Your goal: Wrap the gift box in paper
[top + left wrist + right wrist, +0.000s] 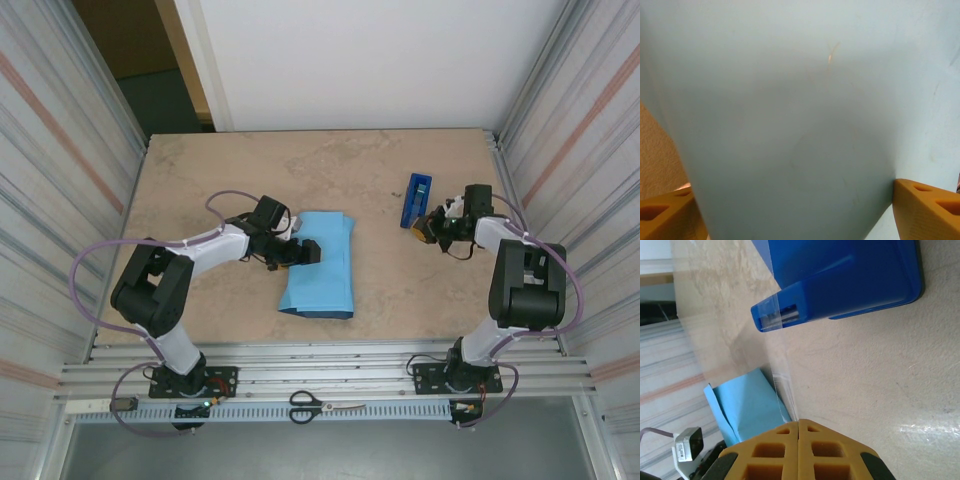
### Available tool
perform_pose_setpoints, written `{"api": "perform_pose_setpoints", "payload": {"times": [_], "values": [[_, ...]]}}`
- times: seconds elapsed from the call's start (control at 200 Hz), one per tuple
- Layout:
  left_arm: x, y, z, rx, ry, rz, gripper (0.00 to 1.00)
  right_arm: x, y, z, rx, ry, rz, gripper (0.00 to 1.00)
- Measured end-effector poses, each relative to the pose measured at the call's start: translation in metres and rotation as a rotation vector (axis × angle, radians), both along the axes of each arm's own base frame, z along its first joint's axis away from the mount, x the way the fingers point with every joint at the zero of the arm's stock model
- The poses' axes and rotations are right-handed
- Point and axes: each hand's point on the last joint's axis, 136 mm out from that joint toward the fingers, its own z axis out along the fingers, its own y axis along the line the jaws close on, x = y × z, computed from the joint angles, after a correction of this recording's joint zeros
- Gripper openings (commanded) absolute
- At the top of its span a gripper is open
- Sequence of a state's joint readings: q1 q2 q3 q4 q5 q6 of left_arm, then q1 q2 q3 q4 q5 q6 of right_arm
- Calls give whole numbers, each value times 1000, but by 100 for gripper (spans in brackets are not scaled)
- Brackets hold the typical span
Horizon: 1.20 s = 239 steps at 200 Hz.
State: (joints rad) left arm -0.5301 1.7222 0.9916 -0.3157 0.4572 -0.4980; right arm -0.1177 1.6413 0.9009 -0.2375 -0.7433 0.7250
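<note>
Blurred paper (790, 115) between the left gripper's (792, 210) spread fingers (925, 210), both cut off

We reach left arm (200, 245) inward, left gripper (300, 250) wide around paper (325, 270); right arm (525, 280) bent, right gripper (798, 450) pinched on tape strip (782, 375).

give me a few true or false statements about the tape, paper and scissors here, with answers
1. The scissors lie on top of the paper. False: they lie on the near rail, between the arm bases.
2. The right end effector is shut on a strip of clear tape drawn from the blue tape dispenser. True.
3. The paper shows its light blue face upward. True.
4. The left end effector is at the tape dispenser. False: it is at the paper's left edge, fingers wide apart.
</note>
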Motion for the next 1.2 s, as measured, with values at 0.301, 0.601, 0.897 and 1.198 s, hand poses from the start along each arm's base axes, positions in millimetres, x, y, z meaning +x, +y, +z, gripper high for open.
{"api": "perform_pose_setpoints", "payload": {"times": [0.301, 0.601, 0.897, 1.198], "values": [[0, 0, 0, 0, 0, 0, 86, 11, -5, -33, -81, 27, 0, 0], [0, 0, 0, 0, 1, 0, 86, 25, -14, -44, -146, 21, 7, 0], [0, 0, -1, 0, 0, 0, 86, 23, -20, -43, -163, 46, 3, 0], [0, 0, -1, -4, 1, -1, 86, -7, -18, -59, -185, 182, 27, 0]]}}
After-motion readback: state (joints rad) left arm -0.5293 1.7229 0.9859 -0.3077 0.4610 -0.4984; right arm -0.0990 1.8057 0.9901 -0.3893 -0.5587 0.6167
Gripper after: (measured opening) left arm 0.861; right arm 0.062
